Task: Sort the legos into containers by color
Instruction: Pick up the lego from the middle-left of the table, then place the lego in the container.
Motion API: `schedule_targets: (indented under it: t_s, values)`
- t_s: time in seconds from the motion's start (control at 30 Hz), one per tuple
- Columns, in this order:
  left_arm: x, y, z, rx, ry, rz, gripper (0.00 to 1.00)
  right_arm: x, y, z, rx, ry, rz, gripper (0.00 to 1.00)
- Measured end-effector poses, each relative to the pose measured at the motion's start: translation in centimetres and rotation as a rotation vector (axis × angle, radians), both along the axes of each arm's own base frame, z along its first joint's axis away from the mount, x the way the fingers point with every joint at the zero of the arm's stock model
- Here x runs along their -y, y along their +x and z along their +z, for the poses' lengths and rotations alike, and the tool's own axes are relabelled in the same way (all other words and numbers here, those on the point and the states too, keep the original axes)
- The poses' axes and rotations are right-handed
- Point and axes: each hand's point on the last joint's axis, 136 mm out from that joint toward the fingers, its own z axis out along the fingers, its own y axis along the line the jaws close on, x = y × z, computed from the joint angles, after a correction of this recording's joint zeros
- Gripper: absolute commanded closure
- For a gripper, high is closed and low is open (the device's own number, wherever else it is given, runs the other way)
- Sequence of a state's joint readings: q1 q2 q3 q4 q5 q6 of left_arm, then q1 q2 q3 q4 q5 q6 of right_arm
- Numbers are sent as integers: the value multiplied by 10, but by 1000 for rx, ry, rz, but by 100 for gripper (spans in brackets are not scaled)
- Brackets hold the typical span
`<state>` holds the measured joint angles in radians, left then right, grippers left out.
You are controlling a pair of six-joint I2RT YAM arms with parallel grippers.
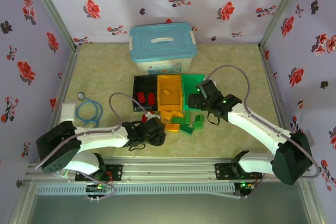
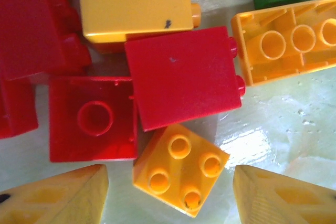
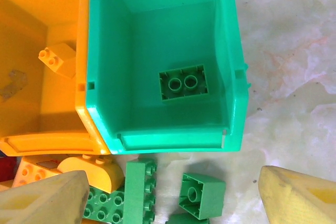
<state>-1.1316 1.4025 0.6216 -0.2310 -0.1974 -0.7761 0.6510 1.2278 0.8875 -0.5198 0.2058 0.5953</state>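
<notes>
Pile: the legos (image 1: 178,119) lie loose on the table just in front of the three bins. Two reds are in the black bin (image 1: 135,94), and a green brick (image 3: 182,82) lies on the floor of the green bin (image 3: 105,51).
Left arm: the left gripper (image 2: 170,198) is spread wide and holds nothing. It is low over the red-and-yellow side, with an orange-yellow two-by-two (image 2: 178,169) between its tips.
Left risk: that brick sits skewed to the fingers and touches a red brick (image 2: 92,119). A squeeze on its corners could spin it out or drag the red one along.
Right arm: the right gripper (image 3: 170,203) is open and empty, just off the green bin's near rim.
Right risk: the green pieces (image 3: 201,195) are crowded, so it may grab two or bump the bin.
Shared risk: both wrists are near one small pile, so a clash looks possible.
</notes>
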Motion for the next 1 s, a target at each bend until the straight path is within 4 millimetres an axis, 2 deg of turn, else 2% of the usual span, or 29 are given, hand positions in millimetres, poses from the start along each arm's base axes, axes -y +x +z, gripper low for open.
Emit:
schedule_targets:
  t_s: [0.23,0.47,0.63,0.73,0.83,0.9,1.0]
  values:
    - [13,-1,-6,-11,29,-26,47,5,-6,-9,-10,0,-14,16]
    - [15,0,-7,15,69,-34,65,8,-9,-12,-4,7,-17,16]
    - [26,-7,1,15,62,-65,67,10,-12,-11,8,24,-26,16]
    - [38,-7,18,32,30,-84,67,13,-15,-13,9,35,-35,16]
    - [52,3,51,75,-32,-98,68,16,-20,-20,0,41,-48,17]
    - [61,18,76,111,-76,-91,68,18,-24,-26,-11,47,-57,17]
    - [67,52,110,173,-122,-57,68,20,-34,-40,-33,65,-67,17]
